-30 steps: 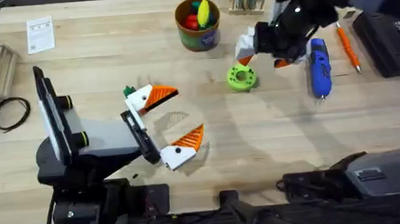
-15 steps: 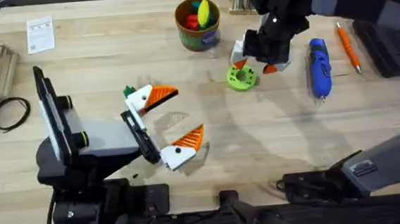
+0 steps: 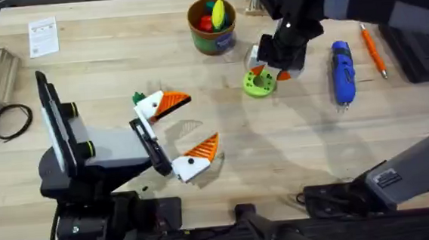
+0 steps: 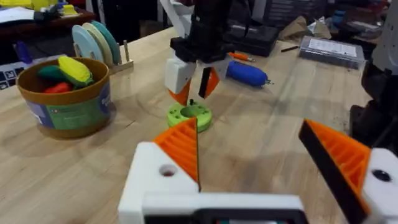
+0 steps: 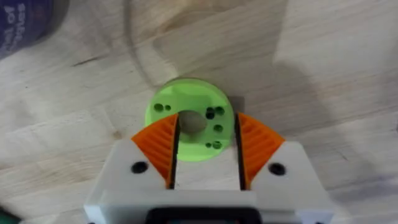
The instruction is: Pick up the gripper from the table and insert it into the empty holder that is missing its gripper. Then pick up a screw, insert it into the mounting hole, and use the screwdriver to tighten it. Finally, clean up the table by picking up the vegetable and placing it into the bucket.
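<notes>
1. we see the right gripper point(image 3: 270, 68) in the upper right of centre of the overhead frame, poised straight above the green disc point(image 3: 257, 83); in the right wrist view the disc point(image 5: 189, 128) lies just past the tips and left of the gap's centre, its middle hole nearer the left finger.
2. its fingers point(image 5: 157, 149) are parted, grasping nothing; the orange pads flank the near edge of the disc.
3. we judge the coming move turns on this: the disc is round, so no long axis matters; the screws look to sit in its small holes, too small to tell.
4. the right arm is by far the nearer; it reaches up from the lower right of the overhead frame and points steeply down.
5. the left gripper point(image 3: 178, 134) lies low, left of centre, spread wide and holding nothing; both its white mounts carry orange pads.
6. the screwdriver point(image 3: 341, 72) lies right of the disc, long axis running up-down the frame; the bucket point(image 3: 212, 26) stands at upper centre.
</notes>
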{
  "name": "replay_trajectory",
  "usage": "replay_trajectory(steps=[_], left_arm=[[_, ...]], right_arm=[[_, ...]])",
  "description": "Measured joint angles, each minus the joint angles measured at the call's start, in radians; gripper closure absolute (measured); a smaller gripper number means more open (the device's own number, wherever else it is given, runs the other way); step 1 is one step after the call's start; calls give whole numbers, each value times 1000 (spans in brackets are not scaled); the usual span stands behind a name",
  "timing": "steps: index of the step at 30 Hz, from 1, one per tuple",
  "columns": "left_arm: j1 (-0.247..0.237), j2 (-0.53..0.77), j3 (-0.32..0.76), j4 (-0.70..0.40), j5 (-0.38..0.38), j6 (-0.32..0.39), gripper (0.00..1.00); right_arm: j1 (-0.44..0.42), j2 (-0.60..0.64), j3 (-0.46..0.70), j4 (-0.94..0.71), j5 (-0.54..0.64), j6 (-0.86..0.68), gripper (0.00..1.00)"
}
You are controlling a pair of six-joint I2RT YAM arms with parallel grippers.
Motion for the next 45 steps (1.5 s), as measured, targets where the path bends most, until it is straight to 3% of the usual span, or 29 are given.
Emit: replay_trajectory(steps=[27, 45], left_arm=[[0, 0, 0, 0, 0, 0, 14], [0, 0, 0, 0, 0, 0, 15]], right_arm=[[0, 32, 0, 14, 23, 4, 638], [0, 34, 0, 36, 26, 3, 874]])
